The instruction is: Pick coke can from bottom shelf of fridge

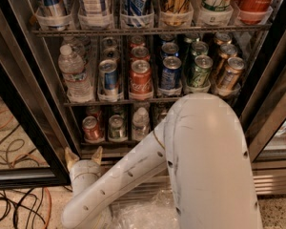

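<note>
The coke can (91, 128), small and dull red with a silver top, stands at the left end of the bottom shelf (115, 142) of the fridge (34, 109). A silver can (117, 127) and a short clear bottle (140, 123) stand to its right. My gripper (83, 155) is just below and in front of the coke can, at the fridge's base. Its two tan fingertips (70, 155) point up, apart, with nothing between them. My white arm (205, 156) covers the right part of the bottom shelf.
The middle shelf holds a water bottle (72, 73), a brighter red can (140, 78), and blue, green and gold cans. The top shelf holds larger cans and bottles. Cables (14, 209) lie on the floor at left. Crumpled clear plastic (143, 213) lies below the arm.
</note>
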You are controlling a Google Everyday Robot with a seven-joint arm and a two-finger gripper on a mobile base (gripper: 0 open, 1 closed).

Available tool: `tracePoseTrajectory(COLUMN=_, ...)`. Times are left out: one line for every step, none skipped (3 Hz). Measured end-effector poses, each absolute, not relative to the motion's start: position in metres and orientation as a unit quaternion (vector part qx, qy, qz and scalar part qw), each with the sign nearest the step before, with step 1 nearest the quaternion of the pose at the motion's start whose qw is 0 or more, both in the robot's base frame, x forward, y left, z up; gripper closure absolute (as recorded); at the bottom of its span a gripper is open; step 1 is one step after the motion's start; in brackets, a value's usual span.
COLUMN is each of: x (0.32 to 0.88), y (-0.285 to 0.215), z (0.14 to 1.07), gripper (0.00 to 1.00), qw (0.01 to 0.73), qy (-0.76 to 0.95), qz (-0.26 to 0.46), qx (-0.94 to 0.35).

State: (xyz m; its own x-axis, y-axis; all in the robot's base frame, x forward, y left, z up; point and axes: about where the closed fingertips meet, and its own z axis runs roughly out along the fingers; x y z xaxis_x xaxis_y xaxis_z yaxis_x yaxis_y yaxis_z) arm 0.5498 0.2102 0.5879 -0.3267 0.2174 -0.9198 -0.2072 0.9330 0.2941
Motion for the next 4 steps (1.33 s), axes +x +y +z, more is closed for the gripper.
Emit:
tracePoseTrajectory(x=0.559, y=0.205, z=0.586, gripper=0.30, qw=0.591, qy=0.790, qz=0.167, qx=0.012)
tracePoseTrajectory(x=0.566, y=0.198, z=0.589, gripper=0.33, qw=0.601, qy=0.785, qz=0.151, qx=0.015)
tracePoseTrajectory(x=0.572, y=0.196, z=0.591, gripper=0.34, qw=0.607, qy=0.782, qz=0.144, qx=0.016)
tracePoseTrajectory(x=0.582, y=0.196, z=0.590, gripper=0.33, qw=0.608, qy=0.782, qz=0.138, qx=0.016)
